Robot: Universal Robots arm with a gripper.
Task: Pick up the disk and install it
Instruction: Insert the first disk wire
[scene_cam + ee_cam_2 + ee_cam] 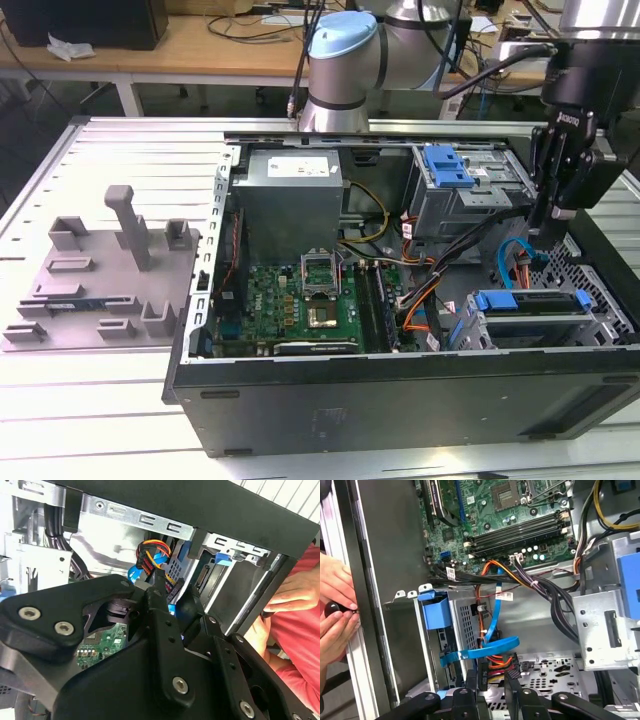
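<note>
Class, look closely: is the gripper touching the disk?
Apart. In the exterior view the gripper hangs above the disk, and a plain gap shows between its tips and the disk's blue bracket.

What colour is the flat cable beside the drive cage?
The flat cable is blue; the first wrist view shows it best.

Open PC case (400, 400) lies on slatted table (100, 420). Inside: green motherboard (300, 300), grey power supply box (290, 195) beside it, blue flat cable (492, 620) next to orange wire bundle (497, 662). Grey fixture (100, 270) on table, exterior view's left of case.
</note>
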